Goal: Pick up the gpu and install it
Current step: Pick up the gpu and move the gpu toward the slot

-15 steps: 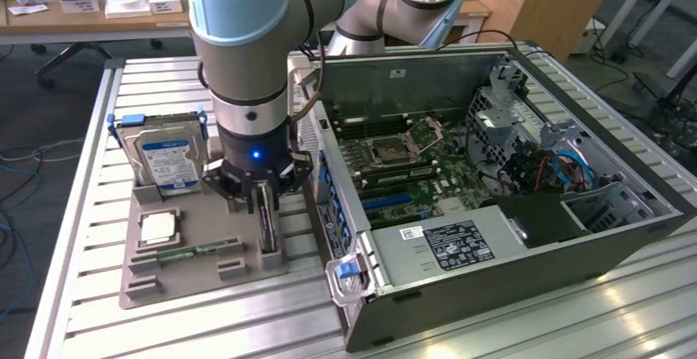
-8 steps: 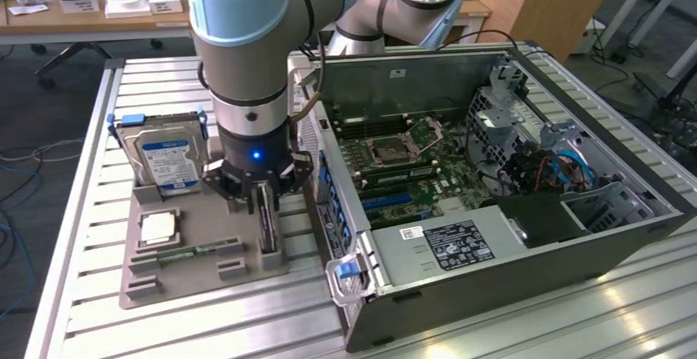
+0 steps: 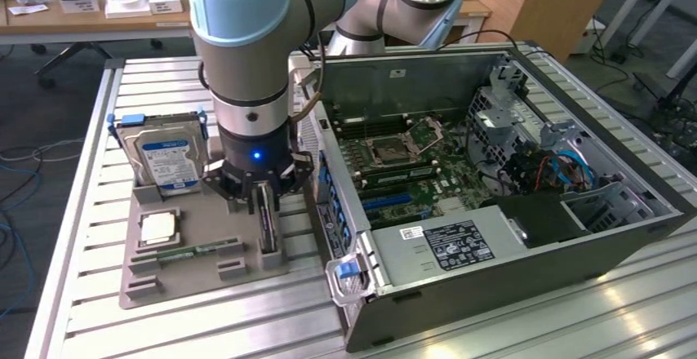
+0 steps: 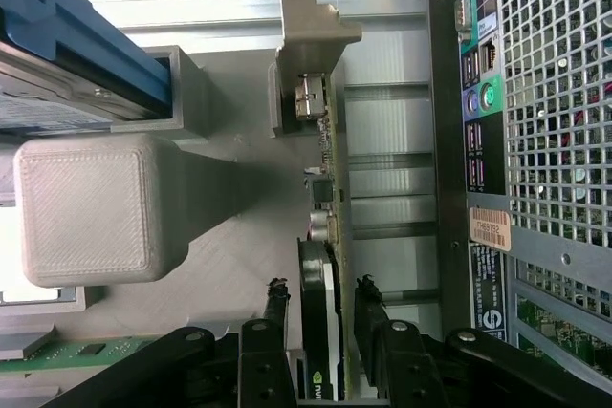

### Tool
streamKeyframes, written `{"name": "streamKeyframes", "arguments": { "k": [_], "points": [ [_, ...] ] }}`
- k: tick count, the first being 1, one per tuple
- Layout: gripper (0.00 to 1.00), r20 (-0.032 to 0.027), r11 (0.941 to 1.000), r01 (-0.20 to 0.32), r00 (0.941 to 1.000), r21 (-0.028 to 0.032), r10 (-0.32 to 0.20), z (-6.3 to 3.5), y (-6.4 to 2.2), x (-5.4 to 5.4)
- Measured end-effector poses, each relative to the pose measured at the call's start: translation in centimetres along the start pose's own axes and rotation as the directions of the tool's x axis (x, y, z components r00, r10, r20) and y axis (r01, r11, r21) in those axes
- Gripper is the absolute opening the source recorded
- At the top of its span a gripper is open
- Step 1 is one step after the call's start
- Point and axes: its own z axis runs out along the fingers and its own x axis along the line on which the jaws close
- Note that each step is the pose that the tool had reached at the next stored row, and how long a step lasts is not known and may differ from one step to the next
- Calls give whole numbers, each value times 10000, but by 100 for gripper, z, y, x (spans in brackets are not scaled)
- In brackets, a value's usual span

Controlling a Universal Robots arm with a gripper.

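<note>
Keep gripper (image 3: 264, 200) square over gpu (image 3: 268, 232) at tray (image 3: 185, 285) edge beside computer case (image 3: 490, 273), jaws part-open astride it, gripping nothing.

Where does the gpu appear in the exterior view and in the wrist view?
Exterior view: the gpu stands on edge in the gray holder, under the gripper, beside the computer case.
Wrist view: the gpu is seen edge-on between the gripper's fingers.
Shared landmark: the case's port panel, beside the gpu.
</note>
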Motion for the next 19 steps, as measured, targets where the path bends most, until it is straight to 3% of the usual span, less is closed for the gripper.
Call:
{"name": "streamKeyframes", "arguments": {
  "k": [19],
  "points": [
    [42, 2, 10000, 0, 10000, -2, 0, -37, -10, -1]
  ]
}}
